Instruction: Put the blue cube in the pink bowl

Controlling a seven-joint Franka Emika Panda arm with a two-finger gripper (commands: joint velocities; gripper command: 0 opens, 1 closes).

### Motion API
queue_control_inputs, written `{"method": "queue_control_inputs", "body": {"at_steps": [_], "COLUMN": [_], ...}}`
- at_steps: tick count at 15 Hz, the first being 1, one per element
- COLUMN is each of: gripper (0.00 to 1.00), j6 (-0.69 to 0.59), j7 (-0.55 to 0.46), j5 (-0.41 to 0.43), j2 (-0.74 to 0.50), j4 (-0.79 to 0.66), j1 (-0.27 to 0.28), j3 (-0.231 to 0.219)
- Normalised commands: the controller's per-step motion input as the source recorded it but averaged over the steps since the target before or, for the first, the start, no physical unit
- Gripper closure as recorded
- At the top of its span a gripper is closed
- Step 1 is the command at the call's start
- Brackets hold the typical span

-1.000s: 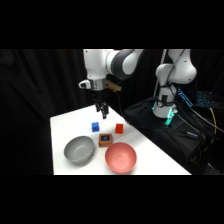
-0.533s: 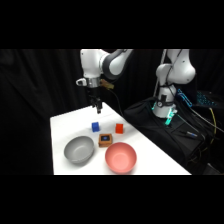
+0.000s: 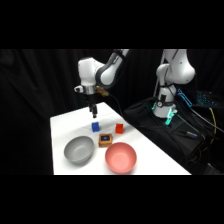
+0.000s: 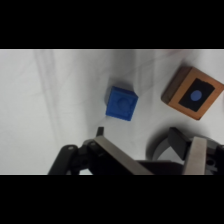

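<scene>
A: Hovering above the far part of the white surface (image 3: 65, 125), the arm's tool (image 3: 93, 111) hangs over the blue cube (image 3: 95, 127) without touching it. How far along is the job?

B: Barely begun, by the look of it. The cube sits on the surface, not lifted, and the pink bowl (image 3: 120, 157) at the near right has nothing in it. The grasp, the carry and the drop all remain.

A: Is the tool open or closed?

B: Open, I'd say. In the wrist view two fingers (image 4: 196, 156) rise well apart at the bottom edge and hold nothing, with the cube (image 4: 121, 103) just beyond them.

A: What else is around?

B: A brown block (image 3: 105, 140) with a blue spot on a black top lies just near of the cube, between it and the pink bowl. A red cube (image 3: 119, 128) sits to the right of the blue one, apart from it. A grey bowl (image 3: 78, 149) stands at the near left, beside the pink one.

A: Anything in the way?

B: The brown block is the closest neighbour and lies on the straight line to the bowl, so the carry probably needs some height. The grey bowl is the likely wrong target.
</scene>
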Motion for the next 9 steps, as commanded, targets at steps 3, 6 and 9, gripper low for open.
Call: {"method": "queue_control_inputs", "body": {"at_steps": [3,6,9], "gripper": [0.00,0.00,0.00], "j6": [0.13,0.12,0.14], "j7": [-0.15,-0.13,-0.09], "j5": [0.164,0.174,0.155], "j2": [0.25,0.25,0.22], "j4": [0.19,0.18,0.16], "j1": [-0.117,-0.132,-0.135], "j3": [0.101,0.118,0.103]}}
